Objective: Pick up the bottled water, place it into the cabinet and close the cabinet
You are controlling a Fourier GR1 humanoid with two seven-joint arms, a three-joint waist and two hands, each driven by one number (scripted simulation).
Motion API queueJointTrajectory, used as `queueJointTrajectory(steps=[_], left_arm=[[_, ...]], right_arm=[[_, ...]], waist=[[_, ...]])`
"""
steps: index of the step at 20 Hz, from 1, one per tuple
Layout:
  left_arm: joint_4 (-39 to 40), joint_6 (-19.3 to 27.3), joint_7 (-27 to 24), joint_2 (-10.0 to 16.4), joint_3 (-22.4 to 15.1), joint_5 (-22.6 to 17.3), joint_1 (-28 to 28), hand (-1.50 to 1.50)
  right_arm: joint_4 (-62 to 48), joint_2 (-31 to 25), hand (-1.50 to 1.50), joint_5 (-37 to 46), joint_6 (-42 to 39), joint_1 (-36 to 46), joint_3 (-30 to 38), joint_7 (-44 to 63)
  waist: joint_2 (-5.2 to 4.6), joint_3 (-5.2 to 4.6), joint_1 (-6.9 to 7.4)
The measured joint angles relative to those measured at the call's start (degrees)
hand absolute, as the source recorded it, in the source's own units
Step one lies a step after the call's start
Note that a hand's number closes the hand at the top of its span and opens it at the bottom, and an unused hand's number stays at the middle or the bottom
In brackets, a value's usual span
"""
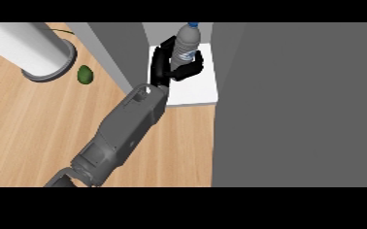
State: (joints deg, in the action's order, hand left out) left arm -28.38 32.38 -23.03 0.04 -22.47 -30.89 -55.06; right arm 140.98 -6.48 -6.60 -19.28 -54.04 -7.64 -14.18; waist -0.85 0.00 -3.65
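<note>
Bottled water [188, 40] stands upright over the cabinet shelf [195, 88], perhaps not yet resting there, the left hand [169, 64] curled round its middle; light, smooth, slightly squashy, best held mid-body.

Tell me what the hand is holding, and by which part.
The left hand holds the bottle, fingers curled around its lower half at the label; the cap end sticks up free.

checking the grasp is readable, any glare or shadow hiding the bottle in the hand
head view: flat even light, no glare; bottle reads pale against the grey cabinet; black fingers of the left hand stand out on it; no cast shadow shows on the white shelf
</note>
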Motion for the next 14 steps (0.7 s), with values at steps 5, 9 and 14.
queueJointTrajectory(steps=[5,9,14], left_arm=[[9.02,2.34,-0.45,0.10,1.55,1.27,-3.83,1.50],[12.97,2.91,-2.58,0.75,5.05,-0.12,-5.47,1.50],[17.56,3.68,-4.40,1.79,6.60,0.22,-7.74,-1.50]], right_arm=[[-0.47,0.09,-1.50,-0.65,-0.75,0.53,1.36,-0.73],[-0.61,-0.04,-1.50,-1.11,-1.47,0.80,1.86,-0.71],[-0.83,-0.18,-1.50,-1.55,-2.45,1.06,2.27,-1.02]], waist=[[-0.35,-0.01,-0.52],[-0.64,-0.05,-0.74],[-0.94,-0.06,-1.49]])
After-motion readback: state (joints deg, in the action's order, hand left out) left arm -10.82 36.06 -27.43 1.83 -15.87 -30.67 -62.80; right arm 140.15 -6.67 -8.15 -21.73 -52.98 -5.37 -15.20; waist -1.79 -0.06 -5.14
